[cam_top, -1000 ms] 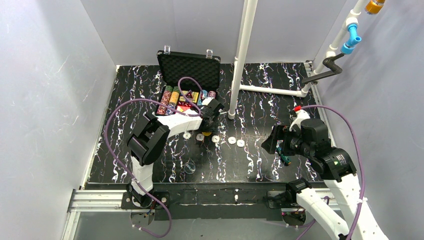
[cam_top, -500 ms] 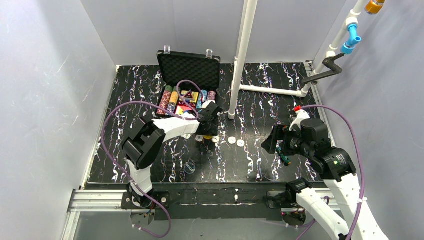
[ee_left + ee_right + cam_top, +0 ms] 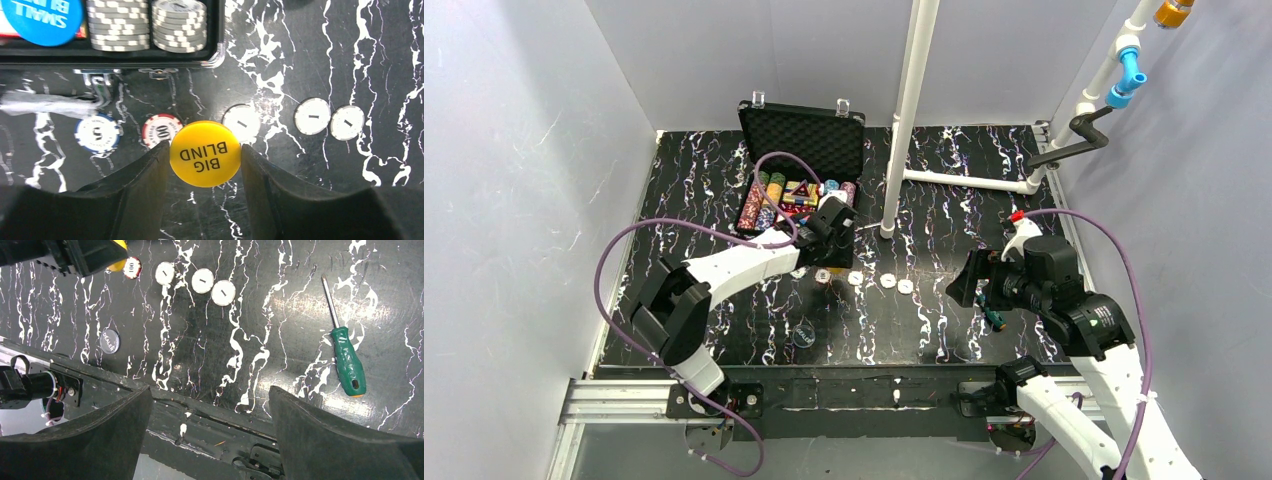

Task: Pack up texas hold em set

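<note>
The left gripper [image 3: 204, 151] pinches the yellow BIG BLIND disc [image 3: 205, 155] by its rim just outside the open case [image 3: 60, 57] (the right gripper [image 3: 209, 396] gapes empty), and so slight an edge hold could let it slip onto the table [image 3: 300, 200] before it gets inside.

White pole [image 3: 907, 120] stands just right of case [image 3: 804, 140].
</note>
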`<state>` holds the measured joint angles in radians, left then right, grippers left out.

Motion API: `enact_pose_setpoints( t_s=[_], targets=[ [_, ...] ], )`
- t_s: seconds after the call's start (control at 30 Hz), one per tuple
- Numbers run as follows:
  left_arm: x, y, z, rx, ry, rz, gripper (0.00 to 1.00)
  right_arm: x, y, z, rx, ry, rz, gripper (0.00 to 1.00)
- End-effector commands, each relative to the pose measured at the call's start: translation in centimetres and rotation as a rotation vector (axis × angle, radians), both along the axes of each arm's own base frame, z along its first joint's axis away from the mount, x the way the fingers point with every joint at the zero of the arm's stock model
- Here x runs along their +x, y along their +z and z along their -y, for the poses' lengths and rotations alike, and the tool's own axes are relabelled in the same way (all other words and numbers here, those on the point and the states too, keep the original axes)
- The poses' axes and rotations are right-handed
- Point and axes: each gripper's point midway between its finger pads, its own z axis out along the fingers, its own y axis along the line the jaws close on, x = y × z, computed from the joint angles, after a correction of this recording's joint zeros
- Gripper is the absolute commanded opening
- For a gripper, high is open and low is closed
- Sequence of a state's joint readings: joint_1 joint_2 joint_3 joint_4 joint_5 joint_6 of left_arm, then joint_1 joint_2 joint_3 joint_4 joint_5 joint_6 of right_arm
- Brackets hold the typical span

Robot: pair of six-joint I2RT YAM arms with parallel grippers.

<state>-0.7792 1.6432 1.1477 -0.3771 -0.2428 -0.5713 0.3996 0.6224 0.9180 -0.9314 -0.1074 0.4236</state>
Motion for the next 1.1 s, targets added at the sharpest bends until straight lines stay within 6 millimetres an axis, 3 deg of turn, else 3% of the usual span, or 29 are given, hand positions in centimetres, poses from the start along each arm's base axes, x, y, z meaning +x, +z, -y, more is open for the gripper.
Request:
enact_pose_setpoints(
  t_s=[0.0, 0.2, 0.4, 0.67, 1.07],
  targets=[
    [1.8, 3.6, -3.3, 0.066, 0.027, 0.085, 0.1, 0.8, 0.3, -0.5, 0.017, 0.001, 0.022, 0.93],
    [6.1, 4.7, -7.8, 0.052, 0.147, 0.104, 0.1, 0.9, -0.1, -0.6, 0.014, -0.001, 0.004, 0.93],
    [9.8, 4.6, -10.0, 0.081, 0.183, 0.099, 0.1, 1.0, -0.2, -0.4, 0.006, -0.012, -0.004, 0.93],
    [12.1, 3.0, -9.6, 0.098, 0.173, 0.071, 0.1, 1.0, -0.3, -0.3, -0.001, -0.024, -0.019, 0.93],
    [12.4, -0.2, -9.3, 0.12, 0.175, 0.004, 0.15, 1.0, -0.5, -0.2, -0.001, -0.029, -0.024, 0.93]
  ],
)
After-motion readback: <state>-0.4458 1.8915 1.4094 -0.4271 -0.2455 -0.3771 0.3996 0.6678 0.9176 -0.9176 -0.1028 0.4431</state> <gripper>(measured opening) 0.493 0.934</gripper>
